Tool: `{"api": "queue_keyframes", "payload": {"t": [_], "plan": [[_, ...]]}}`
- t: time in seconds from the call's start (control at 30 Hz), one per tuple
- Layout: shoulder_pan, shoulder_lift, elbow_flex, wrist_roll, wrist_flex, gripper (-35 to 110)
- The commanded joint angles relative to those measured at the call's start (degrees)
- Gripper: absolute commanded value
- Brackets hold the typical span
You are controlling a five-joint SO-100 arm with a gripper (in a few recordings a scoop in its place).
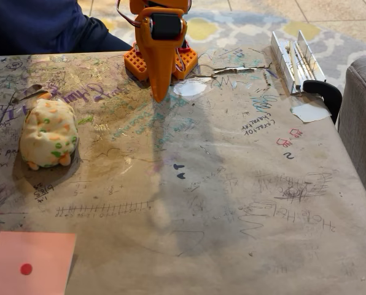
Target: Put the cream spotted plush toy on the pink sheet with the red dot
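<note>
The cream spotted plush toy (49,134) lies on the left side of the table, with orange and green spots and its small orange feet toward the front. At the front left corner, the pink sheet (31,262) lies flat, and its red dot (26,268) shows. The orange arm is folded up at the back centre. Its gripper (160,93) points down at the table, and the fingers meet in one tip with nothing between them. It is far to the right of and behind the plush.
The table is covered in scribbled brown paper (220,203). A white paper scrap (310,112), a black clamp (323,92) and a metal rail (295,58) sit at the back right. A person in dark blue (42,24) is behind the table at the left. A grey sofa arm (362,129) borders the right edge.
</note>
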Motion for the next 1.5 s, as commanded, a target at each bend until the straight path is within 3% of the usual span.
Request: {"api": "queue_keyframes", "payload": {"t": [0.0, 1.47], "plan": [[-1.6, 0.2, -0.5, -1.8, 0.2, 0], [0.4, 0.2, -0.6, -0.5, 0.2, 0]]}}
